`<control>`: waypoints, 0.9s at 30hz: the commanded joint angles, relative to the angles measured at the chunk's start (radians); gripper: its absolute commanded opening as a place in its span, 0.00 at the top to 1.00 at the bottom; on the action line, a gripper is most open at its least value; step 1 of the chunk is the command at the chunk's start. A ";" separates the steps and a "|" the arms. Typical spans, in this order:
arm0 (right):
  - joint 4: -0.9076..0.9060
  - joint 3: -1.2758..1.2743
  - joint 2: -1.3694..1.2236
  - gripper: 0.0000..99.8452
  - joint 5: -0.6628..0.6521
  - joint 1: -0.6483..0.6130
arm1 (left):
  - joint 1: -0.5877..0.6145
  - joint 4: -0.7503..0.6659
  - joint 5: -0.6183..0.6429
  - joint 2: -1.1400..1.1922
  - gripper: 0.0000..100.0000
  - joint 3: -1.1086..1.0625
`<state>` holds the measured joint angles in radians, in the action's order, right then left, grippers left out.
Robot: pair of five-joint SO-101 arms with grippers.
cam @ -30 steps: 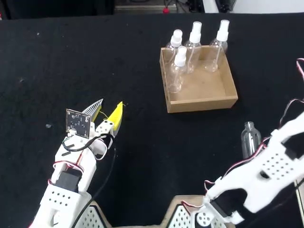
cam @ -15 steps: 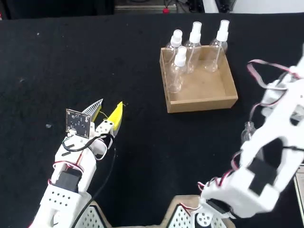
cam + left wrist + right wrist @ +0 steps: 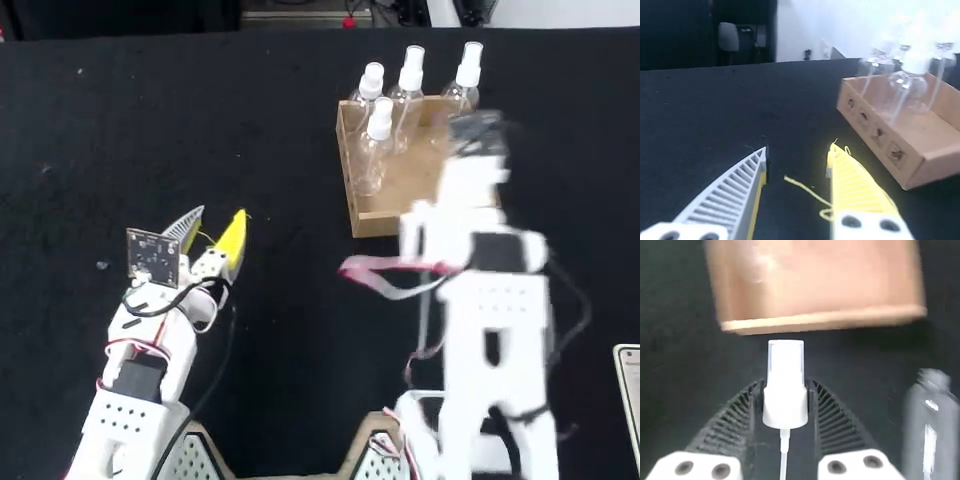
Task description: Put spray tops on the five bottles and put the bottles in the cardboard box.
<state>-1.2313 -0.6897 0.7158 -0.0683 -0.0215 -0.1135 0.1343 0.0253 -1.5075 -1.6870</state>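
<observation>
Since the last bottle needs a sprayer before it can be boxed, the right gripper (image 3: pixel 785 384) is clamped on a white spray top (image 3: pixel 785 365), its collar pinched between the black fingers (image 3: pixel 735 415), nozzle end past the tips and dip tube (image 3: pixel 783 455) trailing back toward the wrist. Beside the fingers, not touching them, lies the uncapped bottle (image 3: pixel 931 420) on the black table (image 3: pixel 150 120), with the cardboard box (image 3: pixel 815 295) and its four capped bottles (image 3: pixel 378 145) farther on. Well apart from the box, the left gripper (image 3: pixel 798 148) rests partly open and empty, likely parked out of the way.
</observation>
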 commanded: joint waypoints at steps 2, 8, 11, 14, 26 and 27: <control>0.124 -0.116 0.090 0.99 0.002 -0.273 | 0.033 -0.040 0.005 -0.017 0.81 -0.019; 0.370 -0.262 0.090 0.98 0.000 -0.462 | 0.033 -0.040 0.005 -0.017 0.81 -0.019; 0.477 -0.311 0.090 0.98 0.000 -0.489 | 0.031 -0.040 0.005 -0.015 0.81 -0.019; 0.545 -0.358 0.090 0.89 0.000 -0.516 | 0.028 -0.040 0.005 -0.014 0.81 -0.019; 0.514 -0.323 0.099 0.71 0.000 -0.531 | 0.027 -0.040 0.005 -0.011 0.81 -0.019; 0.474 -0.288 0.099 0.72 0.000 -0.514 | 0.027 -0.040 0.005 -0.011 0.81 -0.019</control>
<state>-0.7004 -1.0840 0.7710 -0.0667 -0.5447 -0.0921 0.1174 0.0253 -1.5075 -1.6870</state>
